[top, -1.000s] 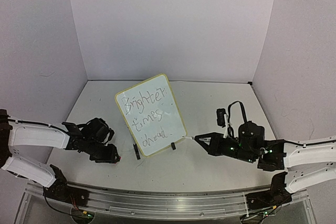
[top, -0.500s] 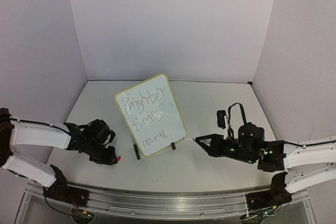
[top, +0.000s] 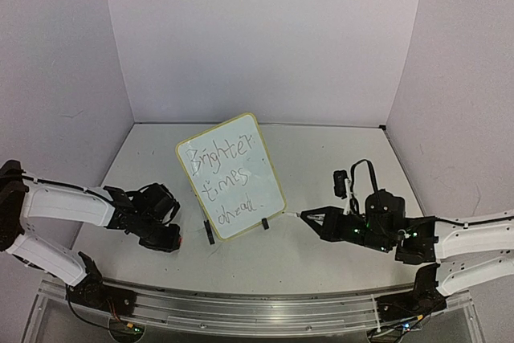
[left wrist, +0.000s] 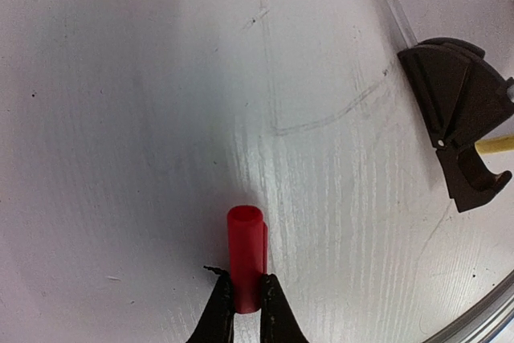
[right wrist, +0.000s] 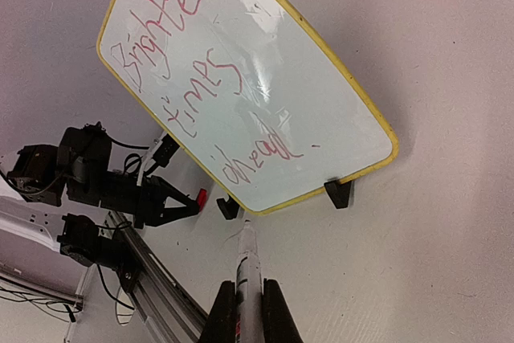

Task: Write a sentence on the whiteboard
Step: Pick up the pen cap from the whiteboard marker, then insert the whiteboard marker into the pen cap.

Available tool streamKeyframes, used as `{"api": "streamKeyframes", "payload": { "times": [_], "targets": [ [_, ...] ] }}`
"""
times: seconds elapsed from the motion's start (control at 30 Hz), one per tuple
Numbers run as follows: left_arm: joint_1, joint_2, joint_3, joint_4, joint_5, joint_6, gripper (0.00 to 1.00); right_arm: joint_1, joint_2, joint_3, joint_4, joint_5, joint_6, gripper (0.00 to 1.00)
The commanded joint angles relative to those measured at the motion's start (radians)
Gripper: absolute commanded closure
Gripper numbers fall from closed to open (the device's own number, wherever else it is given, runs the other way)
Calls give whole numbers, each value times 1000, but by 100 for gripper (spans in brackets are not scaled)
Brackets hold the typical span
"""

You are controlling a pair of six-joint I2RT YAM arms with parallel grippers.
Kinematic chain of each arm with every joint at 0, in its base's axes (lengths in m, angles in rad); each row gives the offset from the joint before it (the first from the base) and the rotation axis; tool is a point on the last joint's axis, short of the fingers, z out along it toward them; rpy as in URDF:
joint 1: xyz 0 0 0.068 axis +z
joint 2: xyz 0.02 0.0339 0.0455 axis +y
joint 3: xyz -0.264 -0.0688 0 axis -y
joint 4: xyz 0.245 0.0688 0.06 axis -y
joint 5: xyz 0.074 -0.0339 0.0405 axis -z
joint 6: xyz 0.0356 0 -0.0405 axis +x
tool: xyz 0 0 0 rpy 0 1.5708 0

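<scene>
1. I'm seeing the whiteboard (top: 230,176) standing between both arms, leaning back so the sentence (right wrist: 201,78) is facing them.
2. My left gripper (left wrist: 247,299) is pinching the red cap (left wrist: 246,255) tight (for recapping, I'd guess).
3. My right gripper (right wrist: 247,303) is clamping the marker (right wrist: 246,259), tip aiming near the board's lower edge.

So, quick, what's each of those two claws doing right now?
Left gripper: closed, pinching a small red cap.
Right gripper: closed, holding a marker, its tip pointing toward the whiteboard.
</scene>
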Motion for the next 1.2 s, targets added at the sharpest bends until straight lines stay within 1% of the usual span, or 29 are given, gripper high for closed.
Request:
{"api": "streamKeyframes", "payload": {
  "times": [0.0, 0.07, 0.2, 0.4, 0.5, 0.63, 0.77, 0.87, 1.07, 1.17],
  "targets": [
    [-10, 27, -7, -39, -25, -7, 98, 5, -24, 0, -21, 40, 16, 100],
    [-10, 10, -11, -49, -36, -15, 100, 5, -31, 12, -52, 52, 17, 100],
    [-10, -82, -18, -77, -56, -41, 100, 5, -52, 49, -160, 84, 24, 100],
    [-9, -262, 22, -191, -74, -73, 100, -8, -48, 127, -333, 50, -17, 100],
    [-9, -324, 34, -226, -38, -53, 100, -57, -46, 136, -372, -54, -21, 100],
    [-11, -378, 21, -221, 104, 8, 100, -119, -33, 154, -373, -191, -35, 100],
    [-41, -420, -3, -164, 245, 60, 100, -146, 0, 188, -374, -320, -56, 100],
    [-85, -428, -8, -134, 301, 88, 100, -149, 29, 208, -375, -391, -59, 100],
    [-214, -421, 3, -89, 321, 126, 100, -149, 102, 255, -368, -533, -51, 100],
    [-267, -403, 22, -53, 321, 139, 100, -148, 160, 268, -309, -632, -28, 100]
  ]
}}
